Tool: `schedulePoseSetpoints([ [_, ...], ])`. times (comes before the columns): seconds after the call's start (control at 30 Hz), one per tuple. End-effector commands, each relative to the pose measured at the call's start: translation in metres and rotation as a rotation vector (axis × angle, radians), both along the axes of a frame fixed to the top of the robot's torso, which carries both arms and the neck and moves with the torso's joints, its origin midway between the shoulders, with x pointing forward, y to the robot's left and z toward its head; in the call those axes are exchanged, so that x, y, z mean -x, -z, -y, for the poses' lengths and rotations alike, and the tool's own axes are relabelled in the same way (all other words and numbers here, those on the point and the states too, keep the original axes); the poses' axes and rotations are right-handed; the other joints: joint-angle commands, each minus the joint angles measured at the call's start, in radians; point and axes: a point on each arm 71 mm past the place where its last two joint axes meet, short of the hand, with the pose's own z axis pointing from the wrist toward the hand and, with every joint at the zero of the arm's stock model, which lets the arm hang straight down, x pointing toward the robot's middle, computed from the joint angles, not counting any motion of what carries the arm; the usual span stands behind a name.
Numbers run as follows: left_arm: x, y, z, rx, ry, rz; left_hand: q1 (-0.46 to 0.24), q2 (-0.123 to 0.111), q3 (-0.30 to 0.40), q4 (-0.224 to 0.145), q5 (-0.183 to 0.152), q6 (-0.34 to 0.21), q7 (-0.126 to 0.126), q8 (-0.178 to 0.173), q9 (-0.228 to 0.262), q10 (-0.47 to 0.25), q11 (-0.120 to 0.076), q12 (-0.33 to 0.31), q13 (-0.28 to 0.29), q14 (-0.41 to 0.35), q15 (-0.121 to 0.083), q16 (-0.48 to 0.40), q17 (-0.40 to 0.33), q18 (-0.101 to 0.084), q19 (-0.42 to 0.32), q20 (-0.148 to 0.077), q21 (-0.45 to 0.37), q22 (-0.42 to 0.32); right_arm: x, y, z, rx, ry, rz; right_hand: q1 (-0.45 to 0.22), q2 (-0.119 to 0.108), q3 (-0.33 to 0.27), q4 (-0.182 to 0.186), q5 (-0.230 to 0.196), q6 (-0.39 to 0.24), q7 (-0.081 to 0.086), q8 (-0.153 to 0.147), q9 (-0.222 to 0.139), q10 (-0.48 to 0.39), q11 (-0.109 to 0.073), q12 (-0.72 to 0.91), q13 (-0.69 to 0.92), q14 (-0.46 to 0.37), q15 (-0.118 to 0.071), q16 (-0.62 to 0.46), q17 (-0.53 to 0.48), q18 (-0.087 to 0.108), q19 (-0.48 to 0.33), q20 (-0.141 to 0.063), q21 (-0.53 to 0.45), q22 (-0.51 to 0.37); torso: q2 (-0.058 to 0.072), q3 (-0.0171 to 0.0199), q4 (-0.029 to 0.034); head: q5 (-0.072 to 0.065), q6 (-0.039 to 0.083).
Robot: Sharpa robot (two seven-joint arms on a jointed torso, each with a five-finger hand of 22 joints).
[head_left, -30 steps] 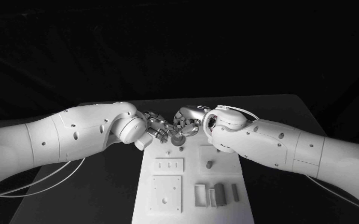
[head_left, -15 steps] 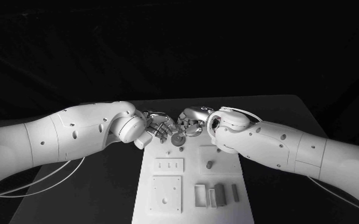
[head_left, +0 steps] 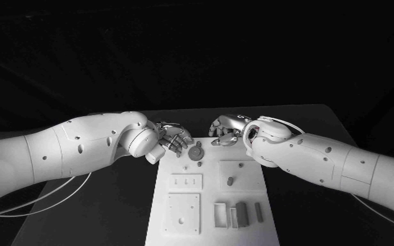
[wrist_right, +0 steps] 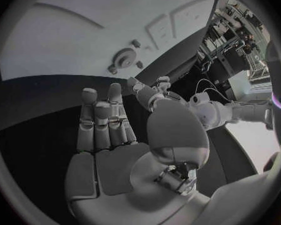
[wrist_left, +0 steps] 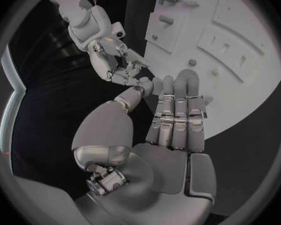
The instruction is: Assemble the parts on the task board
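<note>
1. Grey round part (head_left: 195, 152) seated at far end of task board (head_left: 209, 212), between both hands.
2. Left hand (head_left: 170, 141) mostly closed, right hand (head_left: 226, 131) part open, both holding nothing.
3. Risk: nudging part loose from left.

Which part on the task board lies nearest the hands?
The round disc-shaped part at the board's far end, between both hands; the upright peg and slim blocks sit nearer the robot.

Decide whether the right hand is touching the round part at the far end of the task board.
Apart. The right wrist view shows the right hand empty, dark table between its fingertips and the round part.
</note>
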Motion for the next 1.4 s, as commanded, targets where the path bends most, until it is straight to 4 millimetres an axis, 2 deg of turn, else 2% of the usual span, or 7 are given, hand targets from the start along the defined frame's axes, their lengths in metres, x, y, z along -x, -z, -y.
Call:
schedulePoseSetpoints([
  [0.03, 0.003, 0.002, -0.003, -0.078, 0.061, -0.006, 0.000, 0.008, 0.008, 0.000, 0.003, 0.058, -0.052, 0.004, 0.003, 0.008, -0.002, -0.002, 0.002, 0.005, -0.004, 0.007, 0.000, 0.002, 0.004, -0.002, -0.005, 0.002, -0.002, -0.003, 0.014, -0.050, 0.033, 0.017, 0.003, -0.010, -0.001, -0.002, 0.004, -0.010, 0.011, -0.004, -0.001, -0.005, 0.001, -0.003, -0.001, 0.001, 0.004, -0.003, 0.000, 0.007, -0.007, -0.002, -0.005, 0.012, -0.001, 0.0014, -0.0006, 0.004, -0.004],
  [0.2, 0.006, 0.005, -0.010, -0.162, 0.112, -0.023, -0.015, 0.000, 0.006, 0.006, -0.002, 0.068, -0.058, 0.010, 0.014, 0.020, -0.009, 0.007, 0.014, 0.015, -0.010, 0.028, 0.007, 0.003, 0.016, -0.007, 0.003, 0.016, -0.005, -0.009, 0.035, -0.124, 0.093, 0.007, 0.007, -0.010, 0.001, -0.003, 0.004, -0.008, 0.010, -0.002, -0.001, -0.003, 0.000, -0.002, 0.000, 0.002, 0.004, -0.002, 0.000, 0.007, -0.005, -0.002, -0.004, 0.012, -0.001, 0.0022, -0.0006, 0.006, -0.008],
  [0.57, 0.012, 0.013, -0.016, -0.250, 0.176, -0.078, -0.052, -0.011, 0.003, 0.015, 0.044, 0.108, -0.082, 0.041, 0.063, 0.050, -0.035, 0.078, 0.052, 0.041, -0.034, 0.111, 0.022, 0.004, 0.059, -0.031, 0.039, 0.074, -0.009, -0.026, 0.068, -0.179, 0.168, 0.029, 0.017, -0.011, 0.003, -0.008, 0.004, -0.008, 0.010, -0.002, -0.002, -0.003, 0.000, -0.001, 0.000, 0.002, 0.003, -0.002, 0.000, 0.007, -0.004, -0.002, -0.004, 0.013, 0.000, -0.0001, -0.0013, 0.013, -0.028],
  [0.67, 0.014, 0.017, -0.016, -0.278, 0.176, -0.073, -0.066, -0.010, 0.003, 0.012, 0.073, 0.115, -0.089, 0.055, 0.081, 0.050, -0.043, 0.110, 0.067, 0.043, -0.041, 0.143, 0.024, 0.004, 0.068, -0.039, 0.050, 0.089, -0.010, -0.027, 0.070, -0.184, 0.175, 0.028, 0.018, -0.011, 0.003, -0.009, 0.004, -0.007, 0.010, -0.002, -0.002, -0.003, 0.000, -0.001, 0.000, 0.002, 0.003, -0.002, 0.000, 0.007, -0.005, -0.002, -0.004, 0.013, 0.000, -0.0007, -0.0001, 0.011, -0.038],
  [0.8, 0.017, 0.023, -0.015, -0.282, 0.184, -0.089, -0.073, -0.009, 0.004, 0.009, 0.082, 0.118, -0.091, 0.062, 0.090, 0.047, -0.045, 0.126, 0.073, 0.042, -0.043, 0.158, 0.022, 0.003, 0.072, -0.041, 0.055, 0.090, -0.010, -0.028, 0.071, -0.188, 0.177, 0.025, 0.020, -0.011, 0.004, -0.010, 0.004, -0.007, 0.009, -0.001, -0.002, -0.003, -0.001, -0.001, 0.000, 0.002, 0.003, -0.002, 0.000, 0.007, -0.005, -0.002, -0.004, 0.013, 0.000, -0.0010, 0.0021, 0.009, -0.047],
  [1.07, 0.022, 0.036, -0.009, -0.297, 0.209, -0.093, -0.084, -0.010, 0.001, 0.012, 0.081, 0.129, -0.100, 0.077, 0.105, 0.051, -0.053, 0.155, 0.085, 0.049, -0.050, 0.184, 0.021, 0.004, 0.084, -0.047, 0.069, 0.091, -0.008, -0.029, 0.067, -0.192, 0.167, 0.022, 0.022, -0.010, 0.004, -0.012, 0.004, -0.007, 0.009, -0.001, -0.002, -0.003, -0.001, -0.001, -0.001, 0.002, 0.003, -0.002, 0.000, 0.007, -0.005, -0.002, -0.004, 0.013, 0.001, -0.0023, 0.0012, 0.004, -0.064],
  [1.4, 0.024, 0.043, 0.003, -0.371, 0.272, -0.032, -0.085, -0.012, 0.003, 0.013, 0.077, 0.132, -0.103, 0.085, 0.115, 0.049, -0.056, 0.174, 0.091, 0.050, -0.053, 0.200, 0.017, 0.004, 0.087, -0.051, 0.079, 0.091, -0.007, -0.029, 0.063, -0.195, 0.155, 0.013, 0.021, -0.010, 0.003, -0.013, 0.003, -0.007, 0.010, -0.001, -0.003, -0.003, 0.000, -0.001, -0.001, 0.002, 0.003, -0.003, 0.000, 0.007, -0.005, -0.002, -0.005, 0.013, 0.002, -0.0018, 0.0000, -0.001, -0.080],
])
